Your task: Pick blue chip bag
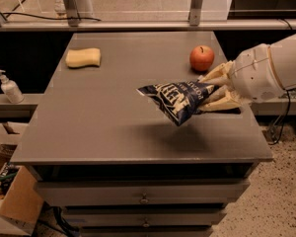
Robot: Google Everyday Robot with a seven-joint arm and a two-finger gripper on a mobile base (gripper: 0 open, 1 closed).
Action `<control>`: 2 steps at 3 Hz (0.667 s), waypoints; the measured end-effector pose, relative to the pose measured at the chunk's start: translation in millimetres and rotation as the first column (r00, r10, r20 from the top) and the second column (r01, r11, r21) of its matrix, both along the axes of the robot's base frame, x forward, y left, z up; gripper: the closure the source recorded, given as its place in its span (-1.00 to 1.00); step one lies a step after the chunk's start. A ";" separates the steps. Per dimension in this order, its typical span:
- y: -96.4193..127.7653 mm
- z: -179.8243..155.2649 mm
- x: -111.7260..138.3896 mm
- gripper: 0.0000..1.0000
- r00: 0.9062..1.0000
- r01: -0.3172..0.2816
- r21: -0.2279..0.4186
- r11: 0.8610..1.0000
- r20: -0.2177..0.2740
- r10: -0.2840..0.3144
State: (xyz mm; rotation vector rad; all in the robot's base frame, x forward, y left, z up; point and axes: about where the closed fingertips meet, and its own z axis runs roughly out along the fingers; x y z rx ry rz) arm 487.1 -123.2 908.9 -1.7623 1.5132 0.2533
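The blue chip bag (177, 99) is a crinkly navy foil bag with white lettering. It hangs in the air above the right half of the grey table (98, 117), casting a shadow on the top below it. My gripper (213, 92) comes in from the right, its pale fingers shut on the bag's right end. The white arm extends off the right edge of the view.
A red apple (202, 58) sits on the table just behind the gripper. A yellow sponge (83, 58) lies at the back left. A white pump bottle (9, 88) stands on a low shelf to the left. Drawers sit under the table front.
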 end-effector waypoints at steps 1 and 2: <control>2.4 19.1 -9.2 1.00 1.000 -0.010 0.076 0.997 -0.010 0.011; 4.1 21.1 -10.1 1.00 1.000 -0.012 0.084 0.996 -0.011 0.013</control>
